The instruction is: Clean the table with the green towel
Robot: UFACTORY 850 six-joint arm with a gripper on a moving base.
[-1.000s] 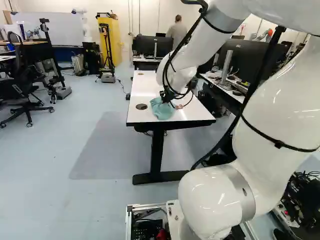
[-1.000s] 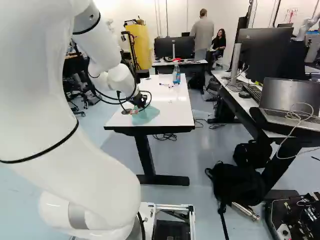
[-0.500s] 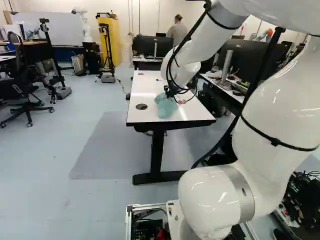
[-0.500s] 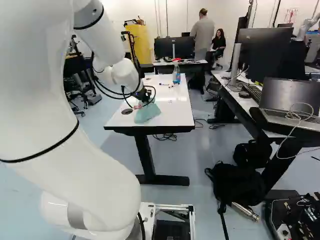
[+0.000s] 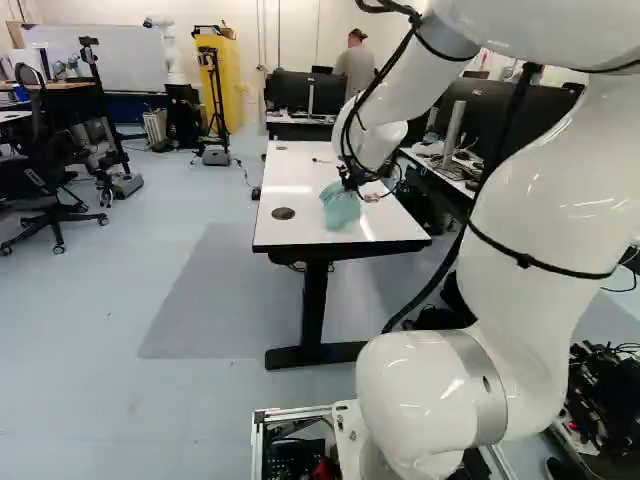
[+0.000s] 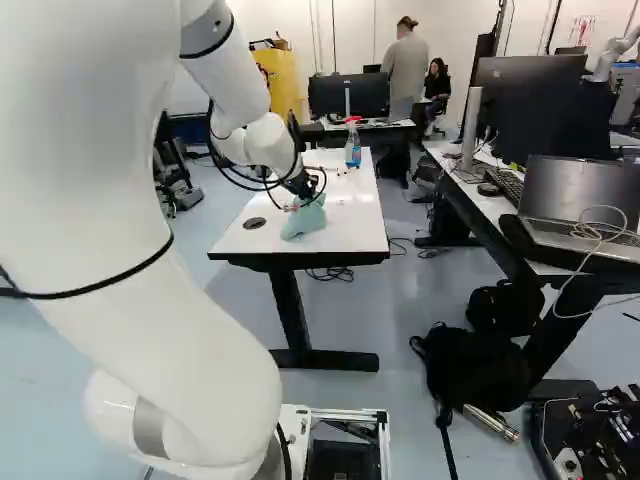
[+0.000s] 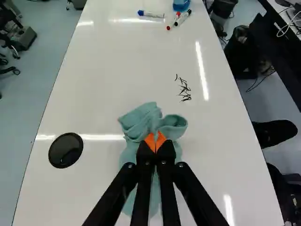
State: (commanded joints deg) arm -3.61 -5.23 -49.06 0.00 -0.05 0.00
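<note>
Towel (image 7: 141, 120), one, green, lies bunched on the white tabletop (image 7: 113, 66), its upper folds pinched by the tool (image 6: 306, 190), whose two fingers stand nearly together with cloth between their orange pads (image 7: 150, 141). One patch of black handwriting (image 7: 184, 89) sits ahead, toward the right edge. Farther ahead lie three markers (image 7: 151, 14), their print too small to read, near one spray bottle (image 6: 353, 150). One round black cover (image 7: 66, 150) is left of the cloth.
</note>
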